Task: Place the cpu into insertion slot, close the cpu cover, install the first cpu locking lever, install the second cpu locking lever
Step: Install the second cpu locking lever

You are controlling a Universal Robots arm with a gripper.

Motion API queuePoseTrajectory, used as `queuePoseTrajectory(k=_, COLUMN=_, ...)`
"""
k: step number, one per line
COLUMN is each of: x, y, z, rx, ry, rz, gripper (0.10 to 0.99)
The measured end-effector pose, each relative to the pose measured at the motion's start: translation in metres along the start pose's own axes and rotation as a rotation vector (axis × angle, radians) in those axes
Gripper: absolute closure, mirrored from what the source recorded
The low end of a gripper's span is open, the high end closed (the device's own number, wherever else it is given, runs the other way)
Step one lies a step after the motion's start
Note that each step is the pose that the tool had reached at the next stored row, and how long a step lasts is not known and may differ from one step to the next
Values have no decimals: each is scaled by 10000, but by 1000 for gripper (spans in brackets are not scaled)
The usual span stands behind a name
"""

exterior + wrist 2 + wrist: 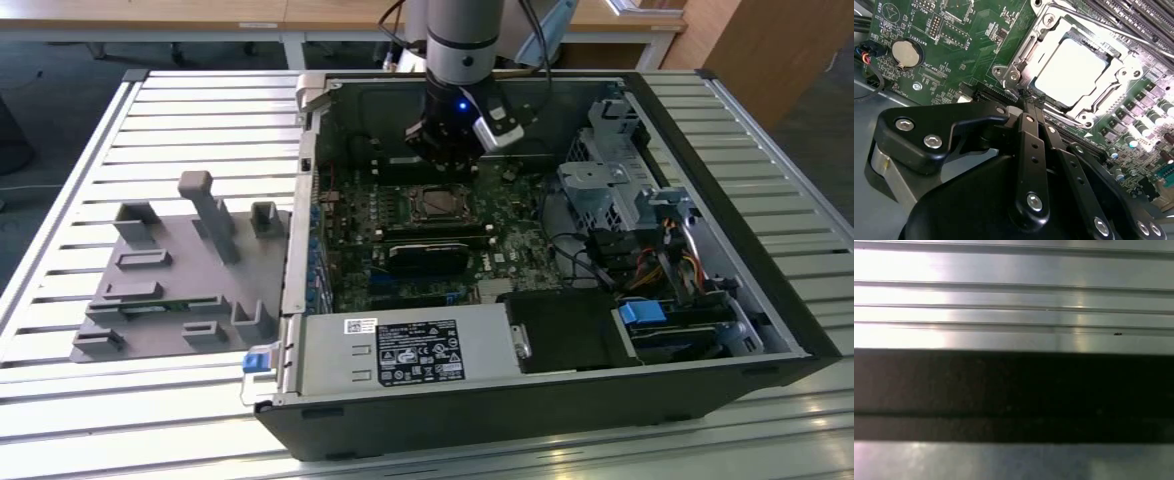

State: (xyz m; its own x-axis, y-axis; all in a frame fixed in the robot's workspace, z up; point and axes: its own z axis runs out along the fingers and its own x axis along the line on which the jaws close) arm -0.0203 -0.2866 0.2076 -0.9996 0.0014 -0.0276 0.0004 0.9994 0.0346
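A grey fixture block [174, 270] lies on the slatted table [80, 420] beside the open computer case [747, 300].

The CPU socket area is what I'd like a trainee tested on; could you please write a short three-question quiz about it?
1. True or false: in the second wrist view, the cpu already lies in the insertion slot.
2. Multiple choice: in the second wrist view, the cpu cover is (A) folded down around the chip, (B) standing upright, (C) lying on the grey fixture outside the case.
3. Short answer: in the second wrist view, what is the gripper nearest to?

Key: 1 true. 2 A. 3 The socket's near edge, at the corner of the cover; its fingers are closed together.
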Motion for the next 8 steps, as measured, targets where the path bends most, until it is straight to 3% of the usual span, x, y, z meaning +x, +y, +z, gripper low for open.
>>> queuePoseTrajectory(k=8, x=0, y=-44, z=-1, rx=0, ry=0, rz=0, gripper=969)
